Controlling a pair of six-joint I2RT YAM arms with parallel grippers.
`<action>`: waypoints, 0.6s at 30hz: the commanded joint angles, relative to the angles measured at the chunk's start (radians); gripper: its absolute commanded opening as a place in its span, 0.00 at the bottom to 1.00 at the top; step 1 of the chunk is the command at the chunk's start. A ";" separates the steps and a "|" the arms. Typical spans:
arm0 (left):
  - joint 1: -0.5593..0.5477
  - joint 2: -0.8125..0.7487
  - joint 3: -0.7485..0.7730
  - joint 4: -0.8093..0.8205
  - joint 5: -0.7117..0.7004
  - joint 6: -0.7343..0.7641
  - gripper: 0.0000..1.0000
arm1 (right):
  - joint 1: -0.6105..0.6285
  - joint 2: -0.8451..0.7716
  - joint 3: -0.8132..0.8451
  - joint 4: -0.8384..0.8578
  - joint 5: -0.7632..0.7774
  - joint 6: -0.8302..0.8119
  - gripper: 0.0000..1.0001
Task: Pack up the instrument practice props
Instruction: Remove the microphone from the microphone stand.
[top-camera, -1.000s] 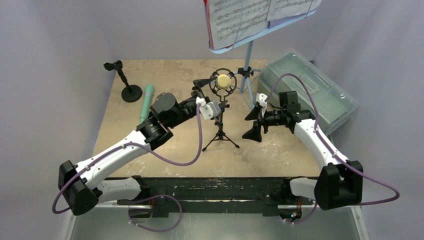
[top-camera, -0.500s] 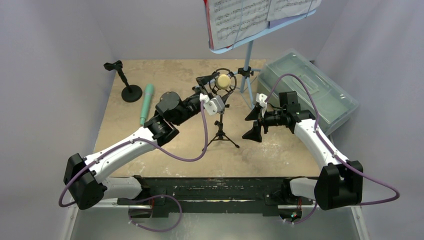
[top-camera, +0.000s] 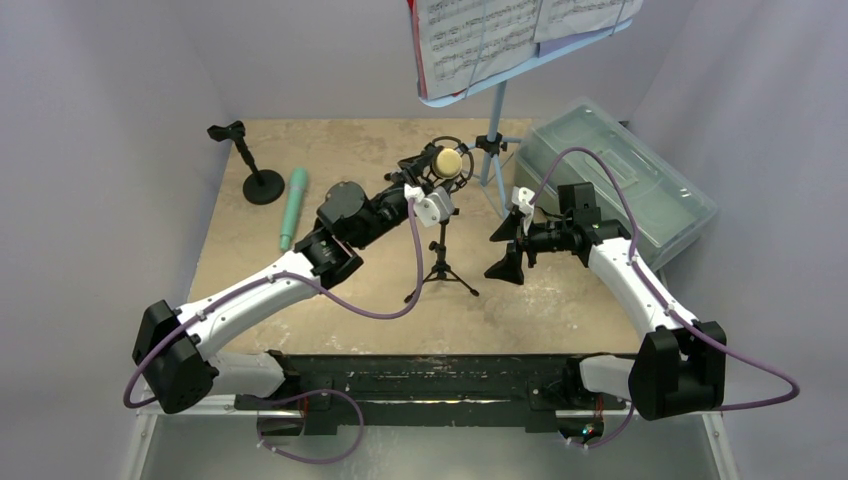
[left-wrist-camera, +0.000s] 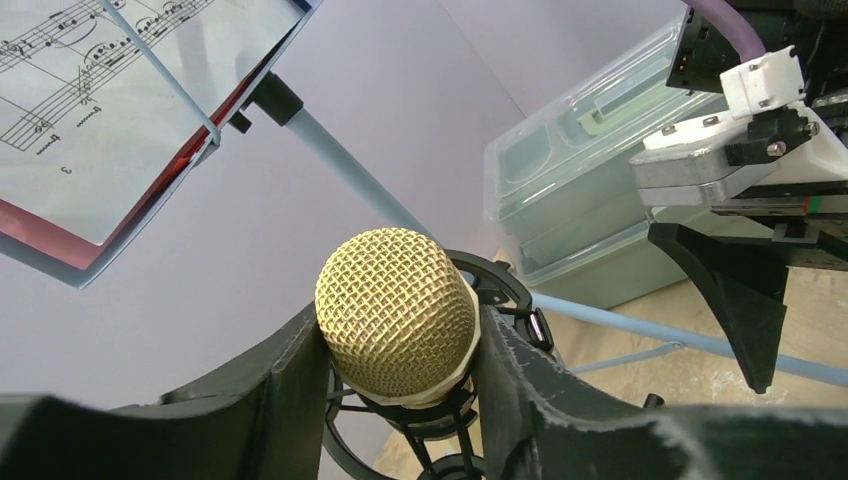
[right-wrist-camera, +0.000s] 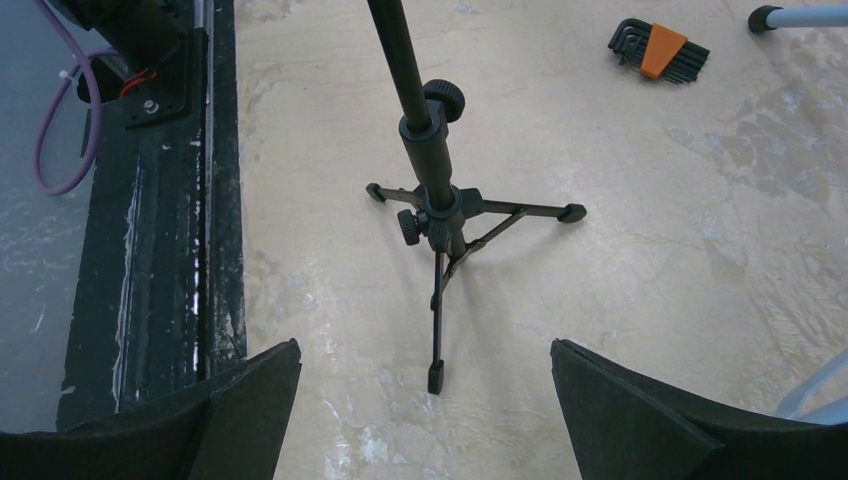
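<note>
The left gripper (left-wrist-camera: 398, 330) meets the beige microphone (top-camera: 447, 161) from the left. The microphone stands upright atop the black microphone tripod (right-wrist-camera: 440, 215) at mid-surface (top-camera: 560, 300), and the gripper's fingers (left-wrist-camera: 290, 370) lie against both sides of the mesh head, a hold as far as the wrist view shows. The microphone's long axis carries on up from the tripod's stem, so freeing it probably means pulling upward along that line. To the right, the right gripper (top-camera: 503, 250), jaws wide apart and empty, faces the stem low down, near but clear of it.
</note>
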 joint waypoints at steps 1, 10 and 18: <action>-0.004 -0.008 0.060 0.018 0.027 0.008 0.31 | -0.002 0.001 0.041 -0.004 -0.007 -0.019 0.99; -0.006 -0.093 0.094 -0.018 0.108 -0.032 0.00 | -0.002 0.009 0.041 -0.006 -0.006 -0.022 0.99; -0.006 -0.173 0.124 -0.010 0.186 -0.122 0.00 | -0.002 0.014 0.041 -0.006 -0.003 -0.022 0.99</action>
